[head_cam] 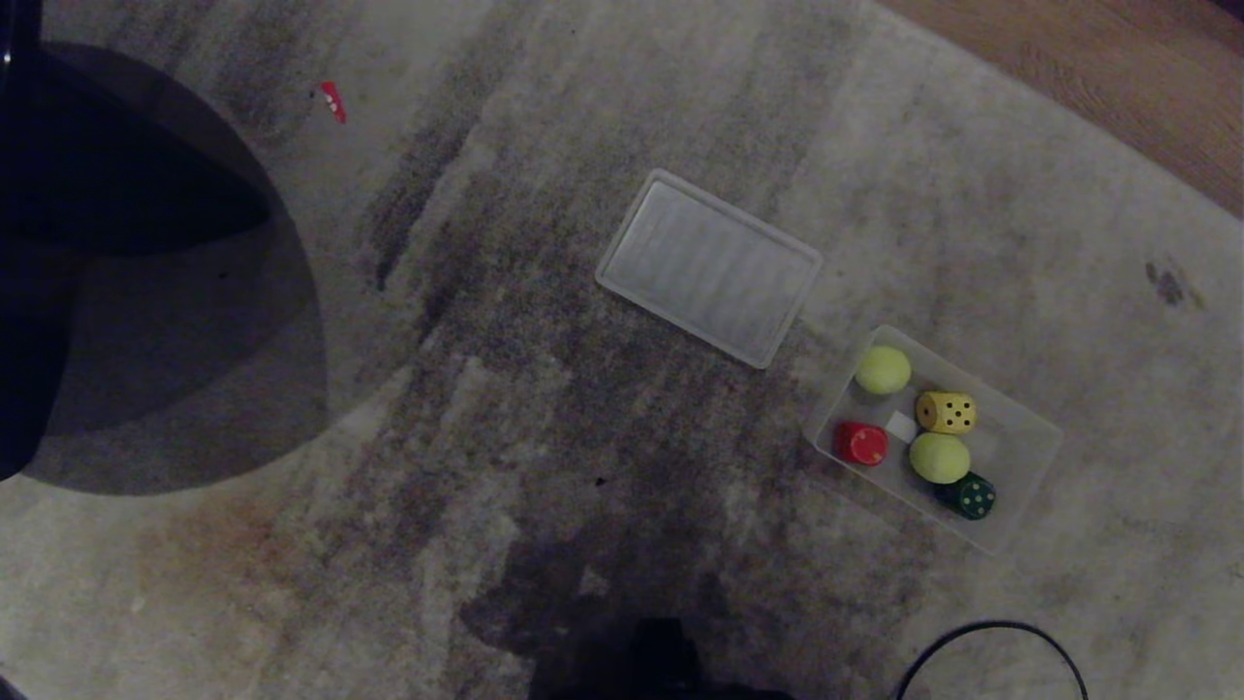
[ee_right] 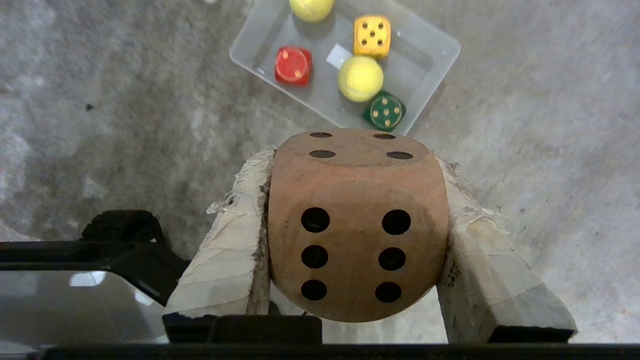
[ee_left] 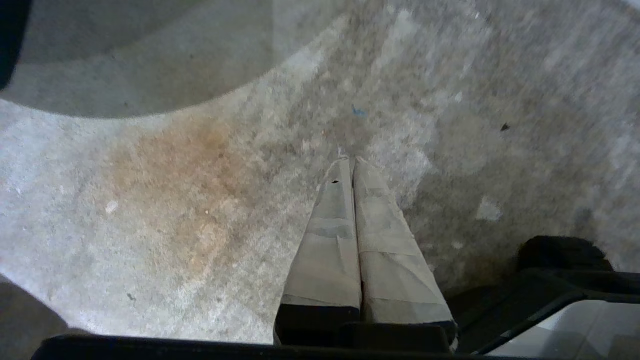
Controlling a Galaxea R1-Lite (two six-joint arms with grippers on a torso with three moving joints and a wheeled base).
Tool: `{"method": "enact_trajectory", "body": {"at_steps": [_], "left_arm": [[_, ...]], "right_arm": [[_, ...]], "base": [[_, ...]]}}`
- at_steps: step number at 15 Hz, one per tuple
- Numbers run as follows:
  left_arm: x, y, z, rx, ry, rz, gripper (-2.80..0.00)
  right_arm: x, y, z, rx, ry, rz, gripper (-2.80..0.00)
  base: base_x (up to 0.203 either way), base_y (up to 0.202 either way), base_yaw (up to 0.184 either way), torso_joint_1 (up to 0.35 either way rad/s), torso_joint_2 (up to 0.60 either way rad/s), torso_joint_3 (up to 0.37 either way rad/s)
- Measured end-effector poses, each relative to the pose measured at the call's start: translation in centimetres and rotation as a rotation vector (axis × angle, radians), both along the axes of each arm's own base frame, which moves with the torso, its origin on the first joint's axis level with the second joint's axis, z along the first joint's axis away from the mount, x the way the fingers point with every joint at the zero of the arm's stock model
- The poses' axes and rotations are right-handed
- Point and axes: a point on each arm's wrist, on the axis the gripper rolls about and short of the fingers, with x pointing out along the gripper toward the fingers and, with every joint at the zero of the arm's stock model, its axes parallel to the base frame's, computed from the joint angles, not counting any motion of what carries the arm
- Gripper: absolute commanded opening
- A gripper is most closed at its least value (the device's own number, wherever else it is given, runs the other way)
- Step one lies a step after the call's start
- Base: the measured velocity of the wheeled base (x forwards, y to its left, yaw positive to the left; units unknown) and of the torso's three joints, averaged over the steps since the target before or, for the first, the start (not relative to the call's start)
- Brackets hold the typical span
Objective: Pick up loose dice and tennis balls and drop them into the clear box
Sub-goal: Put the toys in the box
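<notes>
while right gripper (ee_right: pixel 352 165) clamps beige die (ee_right: pixel 357 225), left gripper (ee_left: pixel 351 162) seemingly closed, clear box (ee_right: pixel 435 70) beyond

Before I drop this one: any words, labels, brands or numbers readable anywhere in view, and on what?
No printed words, brands or digits are readable in any view.
Beige die in the right gripper: pips only, six on the face toward the camera, four on the next.
Yellow die in the clear box: five pips.
Green die: five pips.
Red die: pips too blurred to count.
White patch on the box floor: nothing legible.
</notes>
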Motion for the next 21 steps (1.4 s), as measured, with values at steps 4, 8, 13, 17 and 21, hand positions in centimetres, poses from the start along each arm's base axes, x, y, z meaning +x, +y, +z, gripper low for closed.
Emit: {"method": "enact_trajectory", "body": {"at_steps": [4, 8, 13, 17, 21], "left_arm": [[0.0, 0.0, 0.0, -0.003, 0.0, 0.001, -2.8], [0.0, 0.0, 0.0, -0.032, 0.0, 0.007, -2.8], [0.0, 0.0, 0.0, -0.032, 0.0, 0.008, -2.8], [0.0, 0.0, 0.0, -0.033, 0.0, 0.007, -2.8], [0.0, 0.0, 0.0, -0.032, 0.001, 0.007, -2.8]], "right_arm": [[0.0, 0.0, 0.0, 0.001, 0.0, -0.002, -2.8], [-0.2, 0.0, 0.8, 0.02, -0.006, -0.007, -2.8], [2.0, 0.0, 6.8, 0.127, 0.123, -0.017, -2.8], [9.0, 0.1, 9.7, 0.232, 0.256, -0.041, -2.8], [17.7, 0.2, 9.0, 0.314, 0.317, -0.055, -2.8]], "base": [[0.0, 0.0, 0.0, 0.002, 0.0, -0.079], [0.0, 0.0, 0.0, 0.0, 0.0, 0.0], [0.0, 0.0, 0.0, 0.0, 0.0, 0.0], [0.0, 0.0, 0.0, 0.0, 0.0, 0.0], [0.0, 0.0, 0.0, 0.0, 0.0, 0.0]]}}
